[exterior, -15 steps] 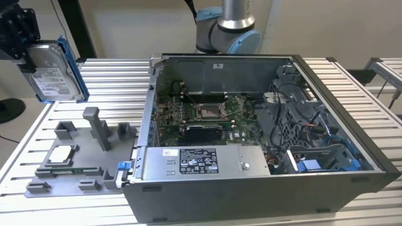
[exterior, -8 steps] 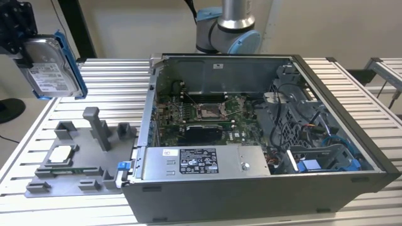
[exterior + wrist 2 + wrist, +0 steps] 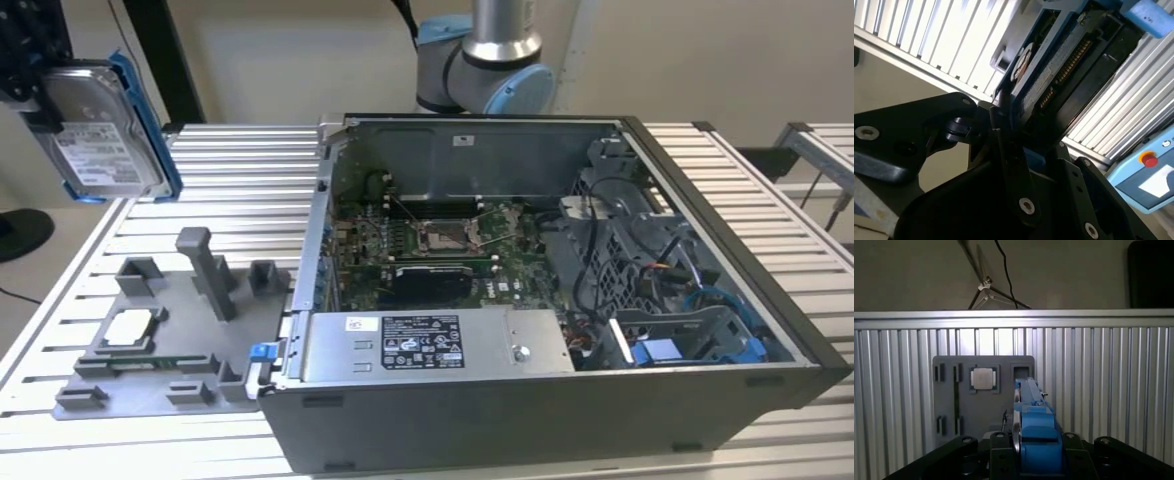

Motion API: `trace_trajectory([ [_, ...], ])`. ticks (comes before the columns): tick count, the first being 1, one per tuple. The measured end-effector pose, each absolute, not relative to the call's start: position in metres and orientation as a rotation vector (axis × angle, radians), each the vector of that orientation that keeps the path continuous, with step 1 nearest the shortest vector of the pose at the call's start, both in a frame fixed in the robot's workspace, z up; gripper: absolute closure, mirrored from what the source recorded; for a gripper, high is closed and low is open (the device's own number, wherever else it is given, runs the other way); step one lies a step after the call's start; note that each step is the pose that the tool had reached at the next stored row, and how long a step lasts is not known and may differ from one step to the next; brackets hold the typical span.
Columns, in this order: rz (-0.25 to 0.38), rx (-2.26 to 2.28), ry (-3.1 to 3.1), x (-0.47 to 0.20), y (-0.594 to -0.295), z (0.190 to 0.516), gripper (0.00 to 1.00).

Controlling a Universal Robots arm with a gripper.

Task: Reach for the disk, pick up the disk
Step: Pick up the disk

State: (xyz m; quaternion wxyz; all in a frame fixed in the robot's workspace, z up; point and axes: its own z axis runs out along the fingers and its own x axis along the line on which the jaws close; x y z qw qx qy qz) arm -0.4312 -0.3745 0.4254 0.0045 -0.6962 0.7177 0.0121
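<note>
Your jaws are clamped on the disk [image 3: 100,125], held upright and lifted clear of the table [image 3: 240,160] at the exterior view's far left. Grip firmly on the blue bracket [image 3: 1030,405]; a loose squeeze risks slipping.

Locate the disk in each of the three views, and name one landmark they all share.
Exterior view: disk held aloft by the gripper, in the exterior view's upper left corner.
First wrist view: disk edge-on between the black fingers, in front of the grey fixture.
Second wrist view: disk seen obliquely, clamped, connector pins showing.
Shared landmark: the ribbed metal table.
</note>
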Motion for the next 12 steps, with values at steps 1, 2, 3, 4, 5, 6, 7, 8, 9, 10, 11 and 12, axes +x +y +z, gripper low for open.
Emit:
trace_trajectory([
  [1, 0.038, -2.181, 2.248, -0.431, -0.374, 0.427, 1.0],
  [2, 0.038, -2.181, 2.248, -0.431, -0.375, 0.428, 1.0],
  [3, 0.038, -2.181, 2.248, -0.431, -0.374, 0.429, 1.0],
  [4, 0.038, -2.181, 2.248, -0.431, -0.374, 0.431, 1.0],
  [5, 0.038, -2.181, 2.248, -0.431, -0.374, 0.432, 1.0],
  [6, 0.038, -2.181, 2.248, -0.431, -0.374, 0.433, 1.0],
  [7, 0.038, -2.181, 2.248, -0.431, -0.374, 0.435, 1.0],
  [8, 0.038, -2.181, 2.248, -0.431, -0.374, 0.436, 1.0],
  [9, 0.038, -2.181, 2.248, -0.431, -0.374, 0.438, 1.0],
  [10, 0.038, -2.181, 2.248, -0.431, -0.374, 0.439, 1.0],
  [11, 0.038, -2.181, 2.248, -0.431, -0.374, 0.44, 1.0],
  [12, 0.038, -2.181, 2.248, -0.431, -0.374, 0.441, 1.0],
])
